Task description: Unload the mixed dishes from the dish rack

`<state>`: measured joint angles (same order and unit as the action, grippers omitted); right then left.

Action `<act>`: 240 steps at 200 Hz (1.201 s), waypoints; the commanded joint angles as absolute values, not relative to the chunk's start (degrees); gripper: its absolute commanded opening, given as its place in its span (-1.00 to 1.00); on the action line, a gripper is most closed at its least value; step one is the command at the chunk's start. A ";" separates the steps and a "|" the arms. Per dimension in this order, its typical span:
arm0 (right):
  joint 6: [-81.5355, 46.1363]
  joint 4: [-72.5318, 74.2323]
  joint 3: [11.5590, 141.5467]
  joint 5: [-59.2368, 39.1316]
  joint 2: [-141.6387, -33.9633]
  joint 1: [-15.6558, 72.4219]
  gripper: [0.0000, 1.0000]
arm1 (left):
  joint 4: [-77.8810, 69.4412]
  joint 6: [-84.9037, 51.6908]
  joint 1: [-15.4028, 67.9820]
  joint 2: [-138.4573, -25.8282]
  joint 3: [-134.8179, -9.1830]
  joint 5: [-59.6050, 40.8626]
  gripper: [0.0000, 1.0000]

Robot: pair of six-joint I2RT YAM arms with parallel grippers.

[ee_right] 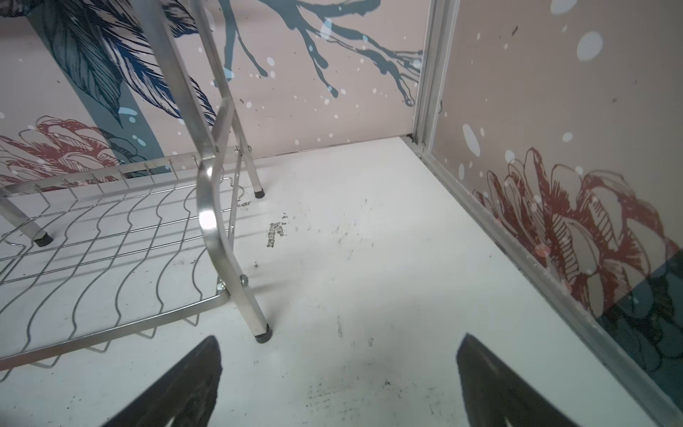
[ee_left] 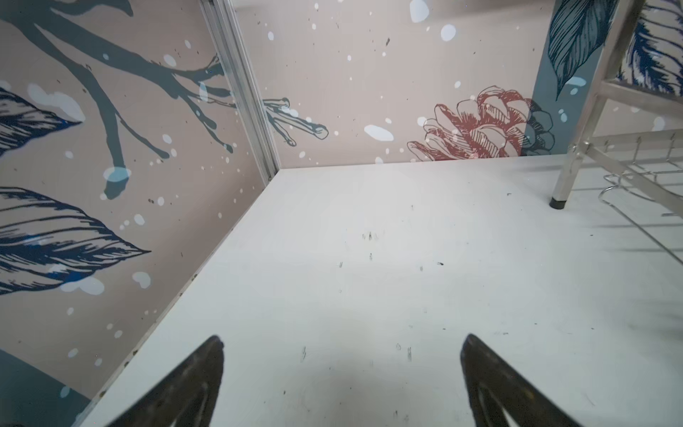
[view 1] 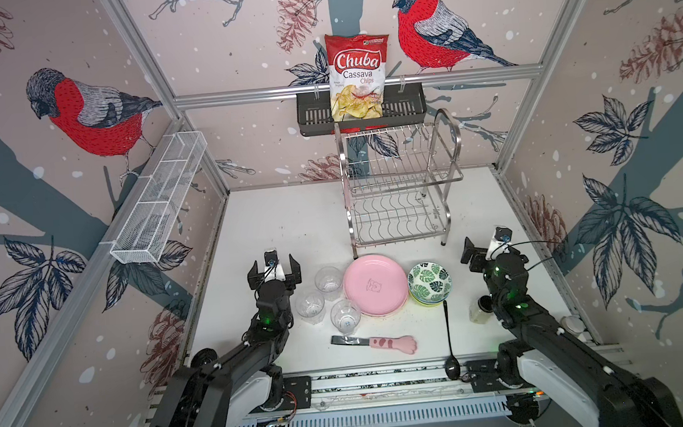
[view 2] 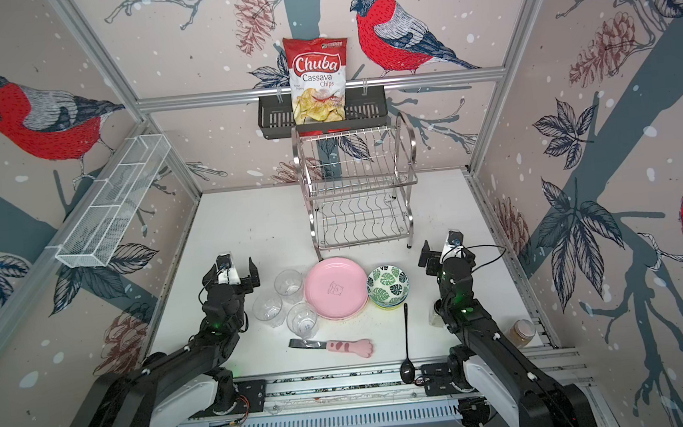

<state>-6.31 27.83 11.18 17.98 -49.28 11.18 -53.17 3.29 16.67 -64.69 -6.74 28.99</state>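
The steel dish rack (view 1: pixel 400 185) (view 2: pixel 356 188) stands at the back of the table with both tiers bare. In front of it lie a pink plate stack (view 1: pixel 374 285) (view 2: pixel 335 288), a green-leaf bowl (view 1: pixel 429 282) on top of other bowls, and three clear glasses (view 1: pixel 328 278). My left gripper (view 1: pixel 273 270) (ee_left: pixel 342 344) hovers open left of the glasses, over bare table. At the right, beside the rack's front leg (ee_right: pixel 262 332), my right gripper (view 1: pixel 486 249) (ee_right: pixel 338 344) is open and holds nothing.
A black spoon (view 1: pixel 449 339) and a pink paw-handled knife (view 1: pixel 377 343) lie near the front rail. A small jar (view 1: pixel 480 310) stands by the right arm. A black basket (view 1: pixel 402 107) with a chips bag hangs on the back wall, a white mesh tray (view 1: pixel 160 204) on the left.
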 commanded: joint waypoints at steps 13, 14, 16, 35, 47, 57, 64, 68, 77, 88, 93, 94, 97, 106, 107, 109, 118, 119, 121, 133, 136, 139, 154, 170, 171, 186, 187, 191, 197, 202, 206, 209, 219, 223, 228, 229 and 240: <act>-9.31 39.36 10.51 18.49 -55.99 8.68 0.99 | -72.42 2.94 15.73 -75.61 -7.38 28.61 0.98; -9.31 39.59 10.49 18.56 -56.21 8.60 0.98 | -72.60 2.88 15.69 -75.82 -7.43 28.54 0.97; -9.32 40.09 10.47 18.61 -56.63 8.39 0.99 | -72.93 2.98 15.59 -76.32 -7.68 28.54 0.98; -8.98 44.86 10.20 18.21 -60.83 7.33 0.99 | -67.08 3.32 14.76 -79.00 -12.30 28.23 0.98; -8.92 48.79 9.57 18.19 -64.04 6.59 0.98 | -66.65 4.97 14.01 -80.56 -13.63 26.39 0.98; -9.05 51.11 9.90 18.07 -66.93 5.85 0.99 | -67.37 5.82 13.35 -81.56 -14.06 25.84 0.98; -9.05 48.74 11.79 16.99 -68.19 5.42 0.99 | -68.51 6.06 12.66 -81.97 -13.93 25.33 0.98; -8.71 49.03 12.46 16.04 -69.05 5.16 0.99 | -69.10 5.96 12.24 -82.13 -13.62 25.10 0.98; -7.96 50.86 13.14 14.71 -71.16 4.86 0.99 | -73.12 5.10 10.82 -83.07 -11.87 23.77 0.98; -7.52 51.50 14.59 13.95 -73.87 4.66 0.99 | -81.42 3.42 9.15 -85.61 -8.83 23.59 0.98; -7.43 51.70 15.24 13.77 -74.79 4.59 0.99 | -85.27 2.88 8.91 -87.11 -7.54 24.43 0.98; -7.41 51.78 15.35 13.70 -74.97 4.58 0.99 | -86.05 2.80 8.89 -87.46 -7.24 24.56 0.98; -7.30 52.14 15.64 13.51 -75.59 4.57 0.99 | -88.18 2.59 8.80 -88.57 -6.63 24.99 0.98; -6.93 53.13 16.35 12.71 -76.97 4.48 0.99 | -95.66 3.29 8.79 -92.19 -4.97 25.22 0.99; -6.76 53.11 16.44 12.59 -77.07 4.44 0.98 | -96.61 3.40 8.79 -92.55 -4.86 25.22 0.99; -6.55 53.03 16.66 12.40 -77.41 4.47 0.99 | -98.18 3.77 8.90 -93.16 -4.62 25.16 0.99; -5.92 51.71 18.11 11.83 -78.54 4.40 0.99 | -97.70 3.71 9.31 -92.67 -4.35 25.18 0.99; -5.86 51.69 18.19 11.76 -78.69 4.40 0.98 | -97.19 3.61 9.27 -92.39 -4.42 24.98 0.99; -5.62 51.64 18.33 11.55 -78.91 4.40 0.99 | -96.15 3.43 9.24 -92.09 -4.51 24.70 0.99; -4.07 51.19 19.23 9.20 -79.78 4.31 0.99 | -91.58 3.65 8.83 -91.11 -6.39 22.62 0.99; -3.40 51.43 19.25 8.50 -79.93 4.24 0.99 | -90.92 3.83 8.72 -91.34 -7.07 22.56 0.99; -2.73 51.73 19.25 7.78 -79.99 4.22 0.99 | -89.98 3.86 8.70 -91.46 -7.65 22.80 0.99; -0.32 54.26 18.38 5.42 -80.09 4.14 0.99 | -82.83 2.64 7.72 -90.35 -10.38 21.32 0.99; -0.32 68.72 12.20 6.87 -82.52 3.43 0.99 | -80.63 1.57 6.40 -90.11 -11.28 19.73 0.99; -0.64 69.30 11.81 7.30 -82.70 3.34 0.99 | -80.48 1.49 6.37 -90.06 -11.31 19.66 0.99; -4.38 86.38 6.50 8.31 -88.15 0.71 1.00 | -79.19 0.68 5.68 -89.96 -11.90 19.50 0.99; -4.43 86.70 6.33 8.37 -88.28 0.66 1.00 | -79.10 0.60 5.65 -89.94 -11.97 19.46 0.99; -4.70 85.27 6.43 8.49 -87.97 0.49 0.99 | -78.57 0.34 5.46 -89.89 -12.22 19.27 0.99; -4.64 79.17 7.98 7.60 -85.92 0.43 0.99 | -77.93 -0.05 4.94 -89.85 -12.45 18.63 0.99; -4.13 72.70 9.94 5.79 -84.46 0.31 0.99 | -77.16 -0.50 4.56 -89.82 -12.76 18.39 0.99; -3.49 70.54 11.39 3.18 -84.70 0.04 0.99 | -76.42 -0.96 4.22 -89.66 -13.05 18.43 0.99; -2.99 70.57 12.08 1.41 -85.70 -0.18 0.99 | -76.01 -1.12 4.01 -89.64 -13.17 17.95 0.99; -3.32 70.73 12.82 0.81 -86.47 -0.73 0.99 | -76.34 -1.40 3.36 -89.55 -12.93 16.84 0.99; -3.82 69.65 12.82 1.19 -85.96 -0.96 0.99 | -76.21 -1.42 3.34 -89.56 -12.92 16.81 0.99; -4.07 67.62 13.74 1.84 -85.75 -1.05 0.99 | -76.26 -1.43 3.34 -89.47 -12.92 16.68 0.99; -4.06 67.47 13.81 1.97 -85.77 -0.96 0.99 | -76.27 -1.46 3.34 -89.43 -12.92 16.78 0.99; -3.69 68.93 13.46 3.54 -86.18 -0.10 0.99 | -76.48 -1.43 3.35 -89.51 -12.84 16.75 0.99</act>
